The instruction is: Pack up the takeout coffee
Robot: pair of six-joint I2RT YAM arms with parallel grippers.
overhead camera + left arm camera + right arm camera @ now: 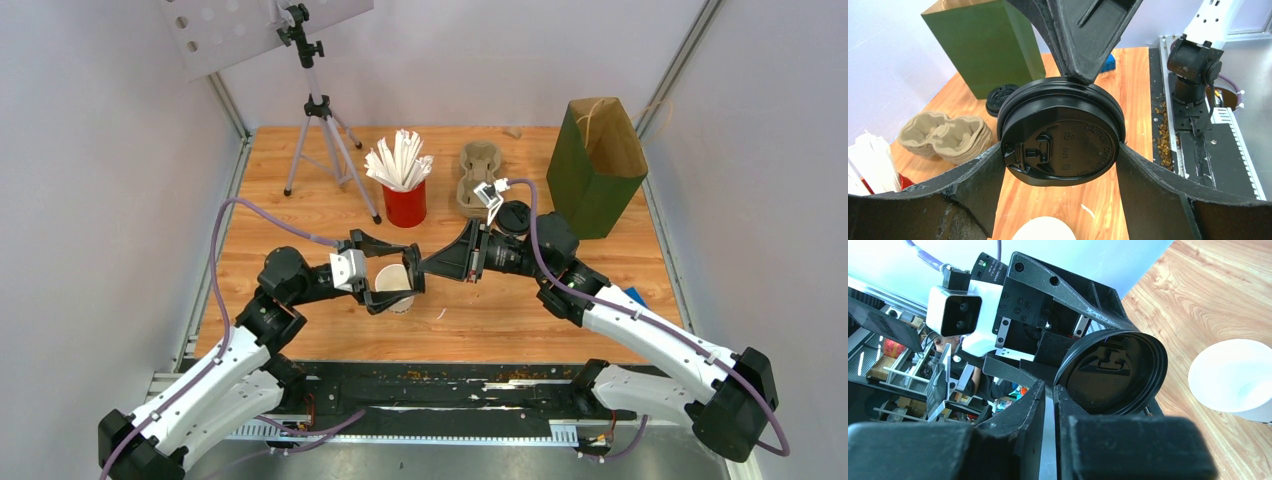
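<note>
A lidless white paper cup (395,287) stands on the wooden table below my left gripper (418,270); its rim shows in the left wrist view (1043,230) and the right wrist view (1235,375). A loose black lid (1063,135) hangs on edge above the table. My left gripper (1060,150) is spread wide, with both fingers (973,185) touching the lid's opposite sides. My right gripper (432,264) comes from the right, its jaws nearly closed (1054,390) on the lid's rim (1113,372). A second black lid lies by the tray.
A beige pulp cup tray (478,172) lies at the back centre. A red cup of white straws (403,200) stands to its left. An open green paper bag (595,165) stands at the back right. A tripod (320,130) stands at the back left.
</note>
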